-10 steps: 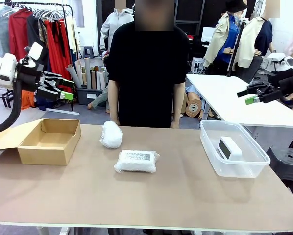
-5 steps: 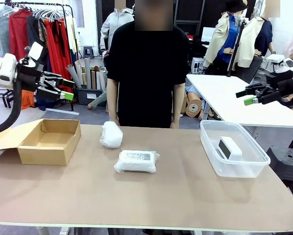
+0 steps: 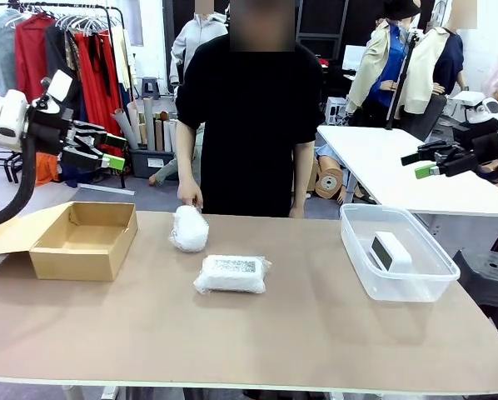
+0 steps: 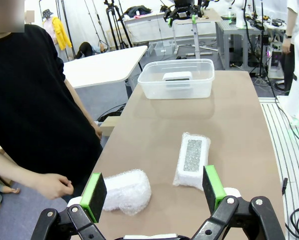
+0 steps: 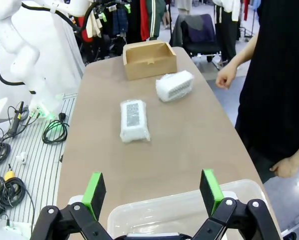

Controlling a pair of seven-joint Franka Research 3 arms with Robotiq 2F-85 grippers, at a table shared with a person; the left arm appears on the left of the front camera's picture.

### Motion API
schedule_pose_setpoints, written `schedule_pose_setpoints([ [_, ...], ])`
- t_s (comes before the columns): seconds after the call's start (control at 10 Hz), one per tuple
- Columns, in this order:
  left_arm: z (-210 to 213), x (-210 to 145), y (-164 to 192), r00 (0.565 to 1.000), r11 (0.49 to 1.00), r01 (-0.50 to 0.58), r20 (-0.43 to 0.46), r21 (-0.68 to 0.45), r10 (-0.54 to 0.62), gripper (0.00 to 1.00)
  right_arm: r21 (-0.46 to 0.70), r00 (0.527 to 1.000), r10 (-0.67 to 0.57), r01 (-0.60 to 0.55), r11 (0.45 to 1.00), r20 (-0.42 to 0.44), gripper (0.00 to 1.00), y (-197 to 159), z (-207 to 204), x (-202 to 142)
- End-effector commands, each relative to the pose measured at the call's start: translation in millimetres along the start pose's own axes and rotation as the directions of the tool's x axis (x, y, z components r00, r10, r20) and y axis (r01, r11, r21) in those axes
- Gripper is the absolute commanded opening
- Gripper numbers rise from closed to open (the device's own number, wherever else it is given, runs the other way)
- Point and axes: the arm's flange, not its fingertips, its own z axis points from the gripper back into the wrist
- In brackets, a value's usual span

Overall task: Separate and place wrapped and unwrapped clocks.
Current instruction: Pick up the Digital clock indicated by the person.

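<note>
**Both tools raised and wide open, clocks at rest on the desk**

The left tool (image 3: 112,155) hangs in the air at the left end of the desk (image 3: 274,342), above the open brown cardboard box (image 3: 74,265). Its green-padded jaws are spread wide and hold nothing. The right tool (image 3: 425,163) hovers at the far right, likewise spread wide and empty, well above the clear plastic tub (image 3: 356,254). In that tub lies the bare white rectangular clock with a dark face (image 3: 389,252). The rounded white bundle in crinkly clear plastic (image 3: 189,229) sits near the far edge, well apart from both tools, with the person's hand (image 3: 188,195) just behind it. The flat white wrapped bundle with a speckled label (image 3: 232,274) lies just in front of it, mid-desk.
</note>
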Motion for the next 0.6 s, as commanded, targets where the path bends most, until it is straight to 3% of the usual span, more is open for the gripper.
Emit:
schedule_pose_setpoints([
  [0.0,-0.2,1.8,-1.2,1.0,1.0,0.004,-0.003,0.009,-0.004,1.0,0.0,1.0,-0.004,0.004,1.0,-0.004,1.0,0.8,0.4,1.2],
  [0.5,-0.2,1.8,-1.2,1.0,1.0,0.004,-0.003,0.009,-0.004,1.0,0.0,1.0,-0.004,0.004,1.0,-0.004,1.0,0.8,0.4,1.2],
])
